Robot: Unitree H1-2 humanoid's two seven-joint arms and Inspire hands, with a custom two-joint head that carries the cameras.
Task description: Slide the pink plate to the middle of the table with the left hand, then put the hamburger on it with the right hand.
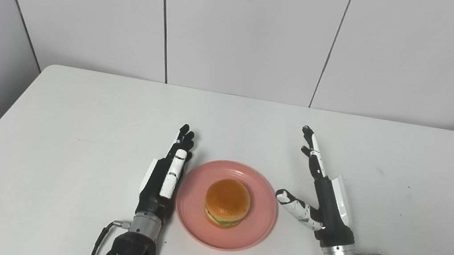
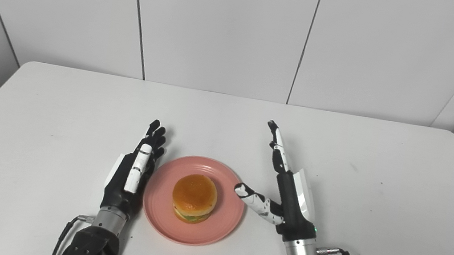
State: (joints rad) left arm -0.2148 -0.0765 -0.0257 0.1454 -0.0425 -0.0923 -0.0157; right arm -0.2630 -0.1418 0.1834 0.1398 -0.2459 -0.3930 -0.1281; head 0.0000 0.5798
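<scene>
The white table (image 1: 74, 122) carries a pink plate (image 1: 194, 226) near the middle of its front edge. The right hand (image 1: 324, 200) stands just beside the plate's right rim, fingers straight, thumb spread, holding nothing. The left hand (image 1: 163, 176) lies along the left rim, fingers extended, empty. The hamburger (image 1: 227, 202) sits on the plate.

Both hands black with white panels. Left hand (image 1: 163, 178): black fingers, one long white segmented strip with small dark marks along the top, white plate on its left edge. Right hand (image 1: 324, 198): black palm, white plate on its right side, thumb white with black patches, white strip on the far finger. Each wrist is a silver metal cylinder with a small metal plug and a thin black cable looping off. Forearms dark, matte, textured black.
</scene>
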